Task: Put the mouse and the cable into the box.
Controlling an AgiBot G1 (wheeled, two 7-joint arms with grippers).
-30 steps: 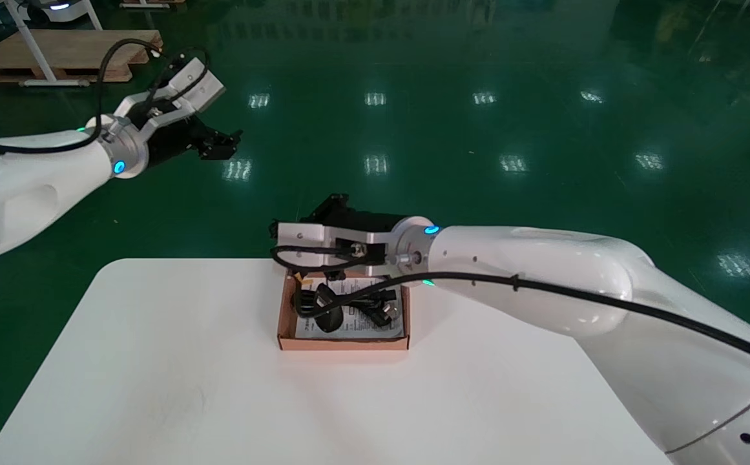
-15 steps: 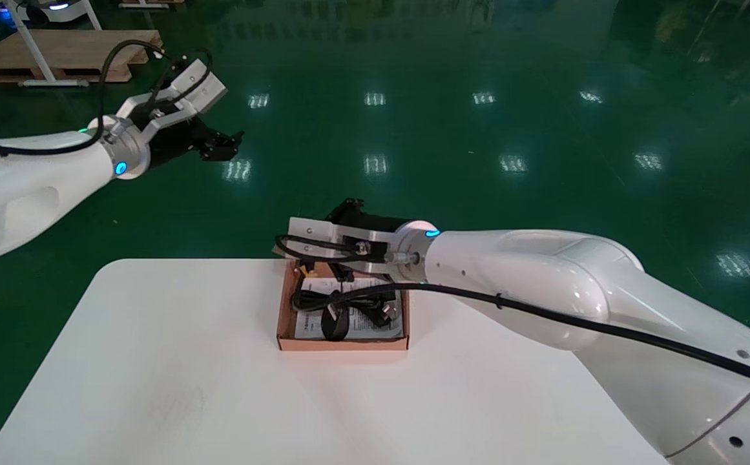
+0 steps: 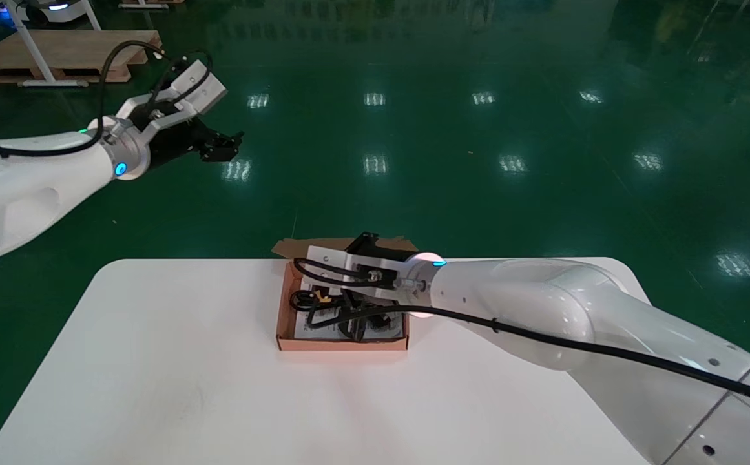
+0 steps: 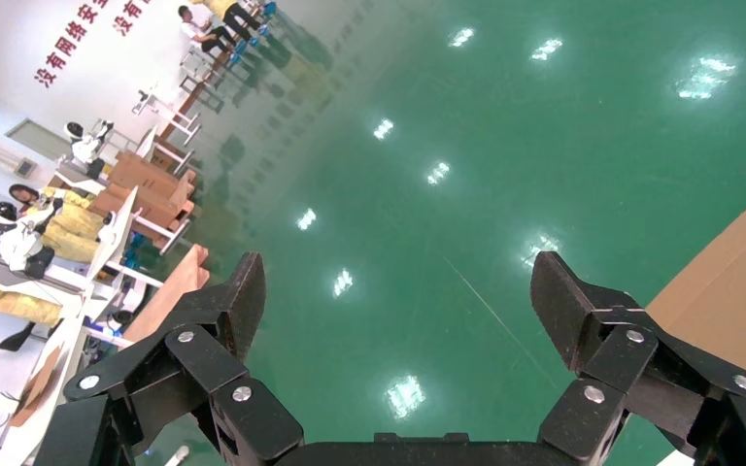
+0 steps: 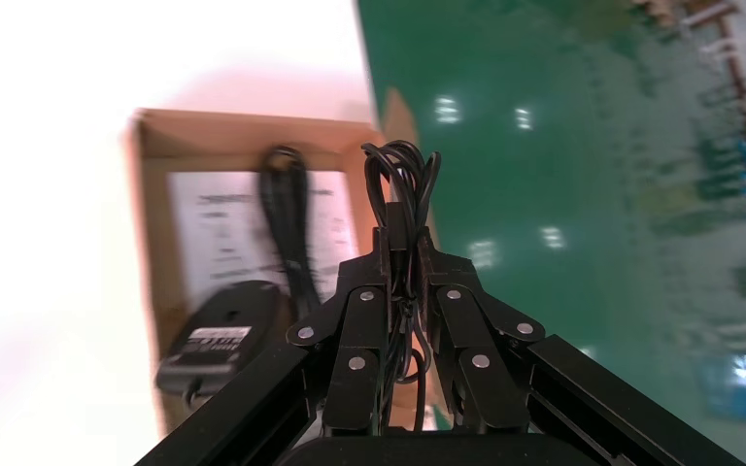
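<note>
The open cardboard box [image 3: 342, 343] stands at the far middle of the white table [image 3: 155, 361]. My right gripper [image 5: 400, 228] is shut on a bundled black cable [image 5: 400, 173], held low over the box's far side [image 3: 307, 300]. The black mouse [image 5: 219, 335] lies in the box on a printed leaflet [image 5: 216, 228], and its cord [image 5: 287, 223] runs across the paper. My left gripper [image 3: 223, 145] hangs open in the air far off to the left, over the green floor, with nothing between its fingers [image 4: 243, 306].
A box flap [image 3: 291, 246] sticks out past the table's far edge. Wooden pallets [image 3: 58, 55] and a white frame stand on the floor at the far left. The box's brown wall [image 5: 146, 243] rises beside the mouse.
My right arm has come down and toward me, lowering the cable into the box. The mouse hung under the gripper before and now lies on the leaflet. The left arm has barely moved.
</note>
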